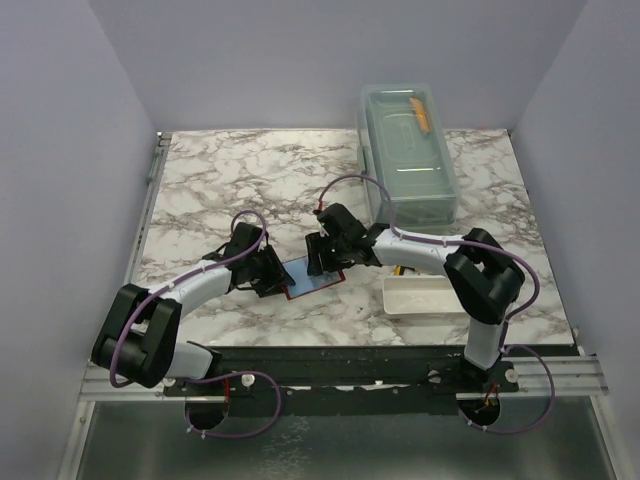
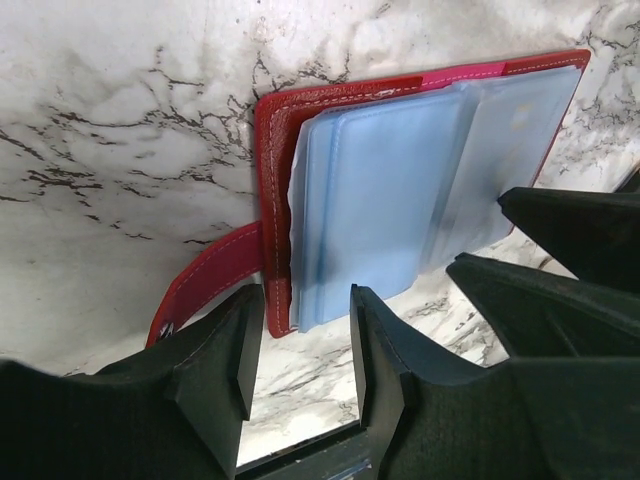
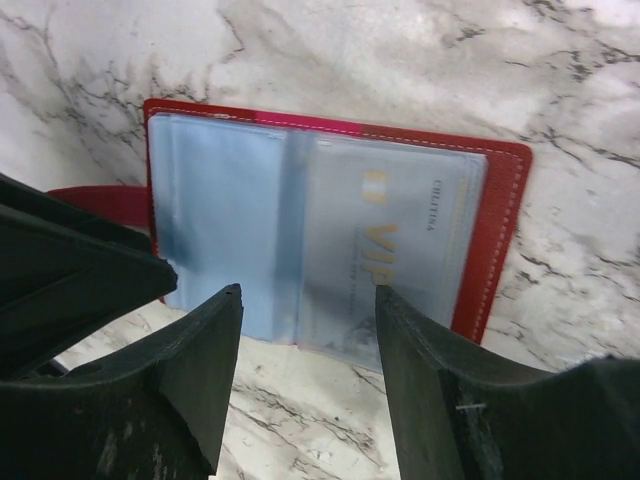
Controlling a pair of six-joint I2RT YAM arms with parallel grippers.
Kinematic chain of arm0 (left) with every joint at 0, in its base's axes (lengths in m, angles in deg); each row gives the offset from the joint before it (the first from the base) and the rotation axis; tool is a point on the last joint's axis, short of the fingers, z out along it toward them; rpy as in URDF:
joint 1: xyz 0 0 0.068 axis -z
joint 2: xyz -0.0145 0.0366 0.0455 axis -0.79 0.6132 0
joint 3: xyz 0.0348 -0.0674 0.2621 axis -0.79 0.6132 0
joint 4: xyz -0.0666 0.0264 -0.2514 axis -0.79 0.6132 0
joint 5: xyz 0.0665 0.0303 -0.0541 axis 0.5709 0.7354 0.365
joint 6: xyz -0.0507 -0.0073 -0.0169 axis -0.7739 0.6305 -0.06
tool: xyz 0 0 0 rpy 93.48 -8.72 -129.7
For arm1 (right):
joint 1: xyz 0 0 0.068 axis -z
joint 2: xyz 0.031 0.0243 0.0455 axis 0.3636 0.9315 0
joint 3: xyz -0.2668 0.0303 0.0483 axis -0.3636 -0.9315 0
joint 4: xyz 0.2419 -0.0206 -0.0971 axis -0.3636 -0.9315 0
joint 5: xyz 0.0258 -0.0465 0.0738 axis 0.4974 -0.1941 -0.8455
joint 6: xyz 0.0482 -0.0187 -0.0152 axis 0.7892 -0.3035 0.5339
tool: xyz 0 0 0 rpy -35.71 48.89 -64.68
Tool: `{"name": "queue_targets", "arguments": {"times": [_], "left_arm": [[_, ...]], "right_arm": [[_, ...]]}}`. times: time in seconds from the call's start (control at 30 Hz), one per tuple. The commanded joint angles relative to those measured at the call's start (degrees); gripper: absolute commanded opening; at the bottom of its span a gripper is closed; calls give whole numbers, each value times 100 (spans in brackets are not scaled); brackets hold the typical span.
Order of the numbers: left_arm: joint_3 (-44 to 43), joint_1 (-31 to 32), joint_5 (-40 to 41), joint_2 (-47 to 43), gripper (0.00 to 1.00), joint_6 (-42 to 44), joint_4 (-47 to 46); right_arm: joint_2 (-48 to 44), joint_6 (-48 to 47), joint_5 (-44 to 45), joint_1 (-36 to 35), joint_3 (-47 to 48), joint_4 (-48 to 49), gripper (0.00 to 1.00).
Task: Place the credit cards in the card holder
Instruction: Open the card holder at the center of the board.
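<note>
Red, small, flat and squarish, the card holder (image 1: 312, 281) lies opened like a book on the white-and-grey marble tabletop (image 1: 220, 180). It sits toward the near edge, between the two black-and-white robot arms. Its inside faces up, showing clear bluish plastic sleeves (image 2: 380, 200) stacked over the red cover. A pale card (image 3: 400, 245) with gold VIP lettering sits inside the sleeve on the page nearest the right arm. A red closing strap (image 2: 210, 270) sticks out from the holder's edge on the left arm's side.

The left tool (image 2: 305, 305) hovers over the strap-side corner of the holder. Its two black fingers stand apart, bare marble shows in the gap between them, and they grip nothing. The right tool (image 3: 310, 300) hangs over the near edge of the sleeves, its fingers likewise spread and holding nothing. Whether either tool touches the holder cannot be told. The two tools are close together, each showing at the edge of the other's wrist view.

A white rectangular tray (image 1: 418, 298) rests on the tabletop to the right of the holder, beside the right arm. Farther back on the right stands a large clear plastic box (image 1: 410, 165) with a lid. Something orange (image 1: 421, 112) lies inside it, too small to identify.
</note>
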Motion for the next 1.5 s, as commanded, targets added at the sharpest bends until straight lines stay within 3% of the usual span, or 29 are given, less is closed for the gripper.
{"name": "queue_targets", "arguments": {"times": [0.0,0.33,0.63,0.8,1.07,1.47], "left_arm": [[109,-4,317,74,46,-30,-116],[134,-7,323,110,45,-45,-180],[184,-8,305,-2,45,-84,-184],[205,-11,297,9,44,-108,-206],[193,-7,279,-17,44,-101,-215],[189,-7,283,-2,44,-86,-224]], "right_arm": [[238,143,-571,-36,-73,217,59],[203,165,-968,-36,57,304,59],[255,-115,1187,-165,457,-864,67],[494,-81,1867,-282,753,-1327,67],[769,-87,2098,-295,911,-1455,62],[739,0,2009,-299,850,-1389,43]]}}
